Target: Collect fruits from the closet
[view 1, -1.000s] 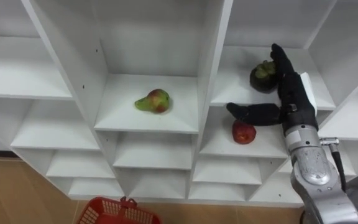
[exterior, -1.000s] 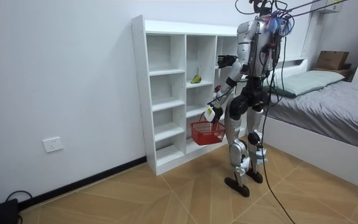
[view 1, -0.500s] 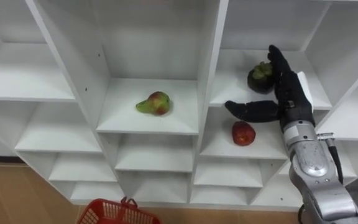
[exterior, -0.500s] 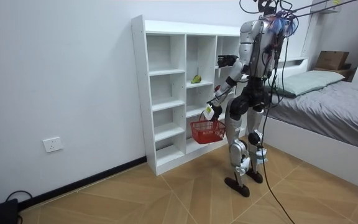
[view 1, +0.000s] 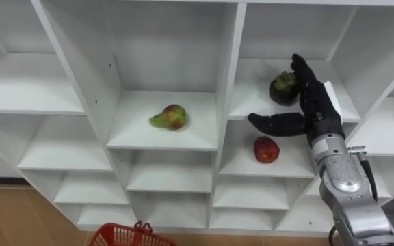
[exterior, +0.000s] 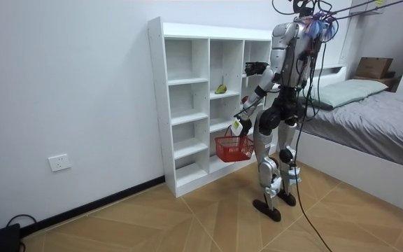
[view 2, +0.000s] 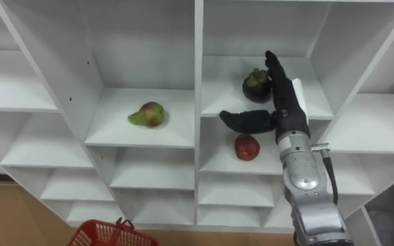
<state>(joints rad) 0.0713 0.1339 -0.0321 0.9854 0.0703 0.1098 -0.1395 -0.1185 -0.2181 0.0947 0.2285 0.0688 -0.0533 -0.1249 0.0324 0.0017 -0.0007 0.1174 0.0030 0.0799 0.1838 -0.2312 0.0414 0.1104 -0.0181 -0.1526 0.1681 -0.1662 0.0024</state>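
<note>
Mangosteen (view 1: 283, 87), dark, sits on the upper shelf of the closet's (view 1: 232, 75) right column, near the front edge. Red apple (view 1: 267, 149) is on the shelf straight below, at 6 o'clock from it. Pear (view 1: 169, 117), green with a red blush, lies on its side one column over, at 9 o'clock from the apple and well apart from the other two.

Right hand (view 1: 318, 113) is raised in front of the right column and released. Its fingers (view 1: 301, 72) are straight, pointing to 12 o'clock. They are just beside the mangosteen on its 3 o'clock side; can't tell if they touch. The thumb (view 1: 272, 124) sticks out toward 9 o'clock across the shelf edge, directly above the apple and apart from it. Nothing is grasped.

Red basket (exterior: 233, 148) hangs off the floor (exterior: 187, 217) under the left hand (exterior: 239, 122), low in front of the closet. The grip is too small to tell. The basket's rim and handle show at 6 o'clock in the eye views.

Robot stands upright facing the closet's right end, with a bed (exterior: 369, 112) behind it.
</note>
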